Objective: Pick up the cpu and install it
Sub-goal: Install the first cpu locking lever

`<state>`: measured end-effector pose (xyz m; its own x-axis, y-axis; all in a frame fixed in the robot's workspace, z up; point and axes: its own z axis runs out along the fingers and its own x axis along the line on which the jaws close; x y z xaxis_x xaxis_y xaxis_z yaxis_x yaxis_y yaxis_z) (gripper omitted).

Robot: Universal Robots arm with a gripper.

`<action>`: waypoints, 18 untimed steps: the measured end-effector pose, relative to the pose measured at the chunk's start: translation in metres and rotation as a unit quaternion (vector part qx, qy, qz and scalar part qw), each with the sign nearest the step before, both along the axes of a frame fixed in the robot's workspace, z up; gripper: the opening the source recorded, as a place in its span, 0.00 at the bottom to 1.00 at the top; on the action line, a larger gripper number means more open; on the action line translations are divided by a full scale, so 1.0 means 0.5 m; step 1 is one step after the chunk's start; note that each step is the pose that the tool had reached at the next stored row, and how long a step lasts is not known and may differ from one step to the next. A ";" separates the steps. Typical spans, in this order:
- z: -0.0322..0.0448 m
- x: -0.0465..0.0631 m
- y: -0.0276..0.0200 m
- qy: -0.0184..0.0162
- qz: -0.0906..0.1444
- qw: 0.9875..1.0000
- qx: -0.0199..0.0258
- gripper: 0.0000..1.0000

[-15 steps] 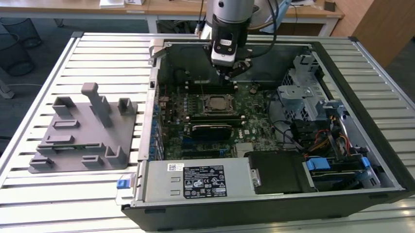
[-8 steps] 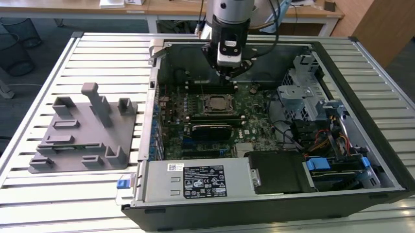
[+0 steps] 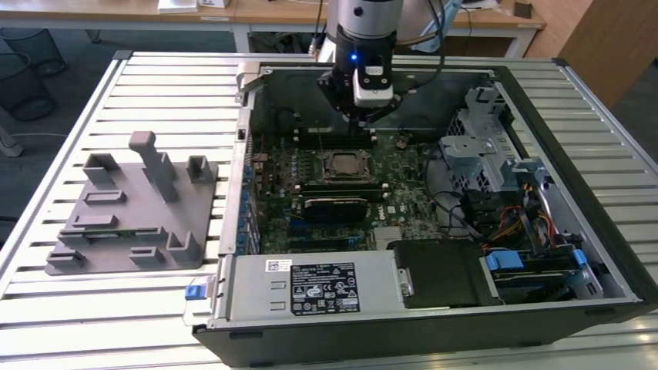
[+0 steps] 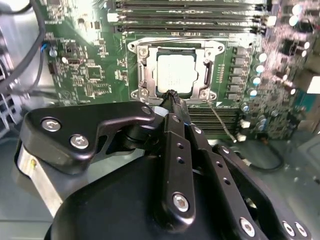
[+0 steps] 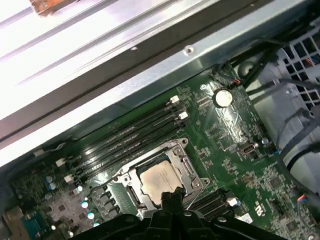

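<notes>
The arm (image 3: pixel 365 19) is a silver-grey cylinder with black cables beside it and a small blue light below. Its claw (image 4: pixel 172 97) is matte black, built of bolted linkage bars with silver screw heads.

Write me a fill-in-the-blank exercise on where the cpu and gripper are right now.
1. The cpu lies inside the motherboard's ____.
2. The gripper has its fingertips pressed ____, holding nothing.
3. In the exterior view, the grey fixture tray sits outside the computer case, on that view's ____.

Missing words: socket; together; left
</notes>
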<state>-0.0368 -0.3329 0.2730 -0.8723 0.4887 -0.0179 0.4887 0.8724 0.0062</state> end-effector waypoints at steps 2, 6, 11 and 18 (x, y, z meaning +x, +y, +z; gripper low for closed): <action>-0.001 0.000 0.0000 0.000 0.019 1.000 0.000 0.11; -0.002 0.000 0.0000 0.000 0.055 0.998 0.000 0.11; -0.003 0.000 0.0000 0.000 0.100 0.995 0.000 0.11; -0.005 0.000 0.0001 0.000 0.163 0.987 0.000 0.11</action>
